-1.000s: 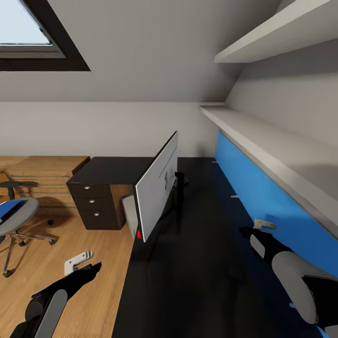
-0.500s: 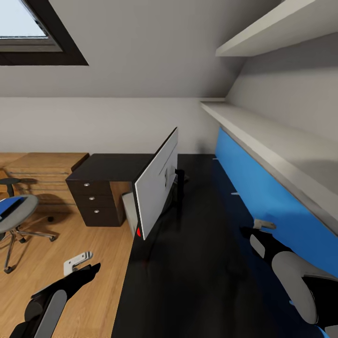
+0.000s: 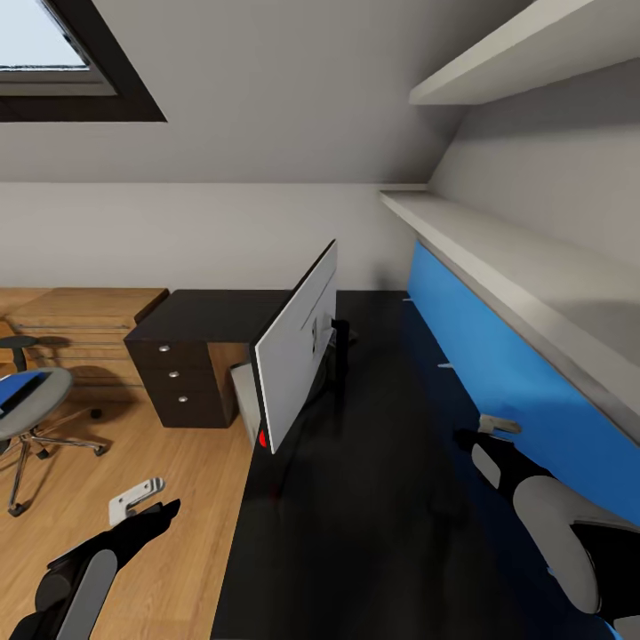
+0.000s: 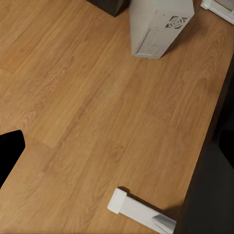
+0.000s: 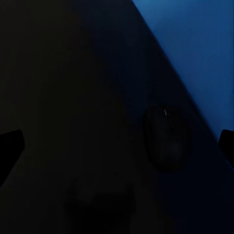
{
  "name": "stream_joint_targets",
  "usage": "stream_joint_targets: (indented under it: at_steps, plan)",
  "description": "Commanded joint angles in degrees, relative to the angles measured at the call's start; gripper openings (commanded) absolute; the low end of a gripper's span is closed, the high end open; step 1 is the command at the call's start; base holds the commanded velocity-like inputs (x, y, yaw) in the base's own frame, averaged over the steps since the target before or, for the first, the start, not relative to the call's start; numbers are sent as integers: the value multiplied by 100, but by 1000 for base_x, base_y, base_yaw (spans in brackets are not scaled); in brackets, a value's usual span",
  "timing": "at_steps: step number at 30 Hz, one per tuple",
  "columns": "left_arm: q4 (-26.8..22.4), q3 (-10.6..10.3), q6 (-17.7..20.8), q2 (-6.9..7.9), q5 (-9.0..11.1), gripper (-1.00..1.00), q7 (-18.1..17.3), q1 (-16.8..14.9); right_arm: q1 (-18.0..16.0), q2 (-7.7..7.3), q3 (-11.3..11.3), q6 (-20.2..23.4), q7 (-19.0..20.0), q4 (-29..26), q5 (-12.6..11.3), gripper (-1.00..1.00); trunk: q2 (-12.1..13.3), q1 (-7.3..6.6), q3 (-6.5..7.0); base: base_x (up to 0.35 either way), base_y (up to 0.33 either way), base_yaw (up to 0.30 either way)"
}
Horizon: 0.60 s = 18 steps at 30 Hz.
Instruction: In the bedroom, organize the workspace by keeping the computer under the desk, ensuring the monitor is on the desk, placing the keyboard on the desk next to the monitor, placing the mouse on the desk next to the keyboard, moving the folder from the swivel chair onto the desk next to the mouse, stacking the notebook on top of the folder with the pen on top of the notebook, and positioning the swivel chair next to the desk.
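The room has a sloped grey ceiling with a dark-framed skylight [image 3: 53, 67] that lets in daylight. The floor [image 3: 178, 551] is of light wood planks. Two pale shelves [image 3: 498, 258] run along the right wall above a blue panel [image 3: 498, 373]. A dark drawer cabinet [image 3: 182, 364] stands near the white back wall.

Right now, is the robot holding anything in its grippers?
No. The left gripper hangs open over the wooden floor, and the right gripper is open above the mouse, not touching it.
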Motion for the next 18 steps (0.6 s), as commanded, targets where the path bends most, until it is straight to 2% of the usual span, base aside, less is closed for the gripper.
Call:
stream_joint_targets:
  at_steps: [1, 18]
  plan:
    - [-8, -1, 20, 1, 61, 100, 48, -5, -2, 1, -14, 29, -15, -12, -37, 100, -8, 2, -9, 0, 0, 0]
    - [-9, 6, 37, 1, 57, 100, 48, -6, -2, 28, 0, 41, -27, -13, -38, 100, -8, 2, -9, 0, 0, -5]
